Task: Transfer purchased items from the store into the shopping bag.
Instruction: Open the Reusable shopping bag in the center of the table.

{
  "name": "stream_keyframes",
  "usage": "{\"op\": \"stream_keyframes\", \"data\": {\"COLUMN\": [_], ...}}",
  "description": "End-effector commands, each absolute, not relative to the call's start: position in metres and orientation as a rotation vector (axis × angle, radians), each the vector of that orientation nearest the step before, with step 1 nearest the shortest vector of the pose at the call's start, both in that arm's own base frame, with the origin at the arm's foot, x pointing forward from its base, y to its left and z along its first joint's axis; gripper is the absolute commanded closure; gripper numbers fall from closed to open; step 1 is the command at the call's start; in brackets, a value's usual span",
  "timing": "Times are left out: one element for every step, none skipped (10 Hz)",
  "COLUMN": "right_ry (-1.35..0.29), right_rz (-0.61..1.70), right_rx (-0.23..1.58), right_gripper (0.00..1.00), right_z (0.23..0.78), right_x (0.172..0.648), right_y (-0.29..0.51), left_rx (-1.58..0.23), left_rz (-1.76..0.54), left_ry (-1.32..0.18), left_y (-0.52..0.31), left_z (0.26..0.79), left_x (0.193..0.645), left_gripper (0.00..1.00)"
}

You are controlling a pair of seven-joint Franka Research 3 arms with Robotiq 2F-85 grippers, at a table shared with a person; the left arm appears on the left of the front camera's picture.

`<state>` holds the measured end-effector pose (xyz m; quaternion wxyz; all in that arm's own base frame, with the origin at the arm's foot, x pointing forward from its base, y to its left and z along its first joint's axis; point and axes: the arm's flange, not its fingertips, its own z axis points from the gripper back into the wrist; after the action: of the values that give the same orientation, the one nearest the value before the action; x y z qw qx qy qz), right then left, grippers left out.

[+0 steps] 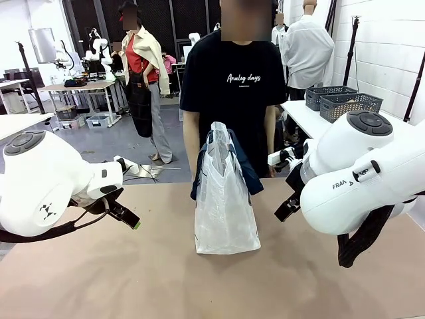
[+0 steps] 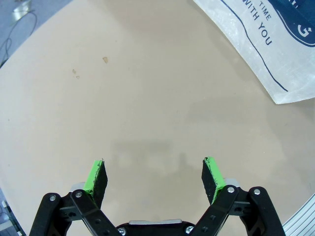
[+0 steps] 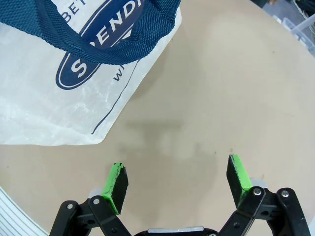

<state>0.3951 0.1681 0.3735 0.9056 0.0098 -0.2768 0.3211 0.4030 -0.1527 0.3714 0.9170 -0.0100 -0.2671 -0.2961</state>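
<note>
Both the left end effector (image 2: 155, 169) and the right end effector (image 3: 178, 169) hang spread and empty above the surface (image 1: 133, 279), flanking the upright shopping bag (image 1: 224, 206), probably light, limp and slippery, best gripped by its navy strap handles (image 3: 113, 51).

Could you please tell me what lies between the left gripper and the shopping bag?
Only bare table: in the left wrist view, nothing lies between the open left gripper and the shopping bag. The front view agrees.
</note>
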Motion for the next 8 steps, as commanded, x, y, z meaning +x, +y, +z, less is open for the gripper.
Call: {"op": "stream_keyframes", "data": {"right_ry": [-0.572,-0.572,-0.572,-0.572,-0.572,-0.572,-0.572,-0.613], "right_rz": [0.663,0.663,0.663,0.663,0.663,0.663,0.663,0.686], "right_rx": [0.021,0.021,0.021,0.021,0.021,0.021,0.020,0.010], "right_gripper": [0.00,0.00,0.00,0.00,0.00,0.00,0.00,0.00], "right_z": [0.3735,0.3735,0.3735,0.3735,0.3735,0.3735,0.3735,0.3771], "right_x": [0.3951,0.3951,0.3951,0.3951,0.3951,0.3951,0.3951,0.3906], "right_y": [0.1680,0.1680,0.1680,0.1680,0.1680,0.1680,0.1681,0.1668], "left_rx": [-0.021,-0.021,-0.021,-0.021,-0.021,-0.021,-0.021,0.000], "left_rz": [-0.606,-0.606,-0.606,-0.606,-0.606,-0.606,-0.609,-0.601], "left_ry": [-0.550,-0.550,-0.550,-0.550,-0.550,-0.550,-0.550,-0.571], "left_y": [-0.1513,-0.1513,-0.1513,-0.1513,-0.1513,-0.1513,-0.1527,-0.1485], "left_z": [0.3714,0.3714,0.3714,0.3714,0.3714,0.3714,0.3714,0.3779], "left_x": [0.4035,0.4035,0.4035,0.4035,0.4035,0.4035,0.4030,0.3982], "left_gripper": [0.00,0.00,0.00,0.00,0.00,0.00,0.00,0.00]}}
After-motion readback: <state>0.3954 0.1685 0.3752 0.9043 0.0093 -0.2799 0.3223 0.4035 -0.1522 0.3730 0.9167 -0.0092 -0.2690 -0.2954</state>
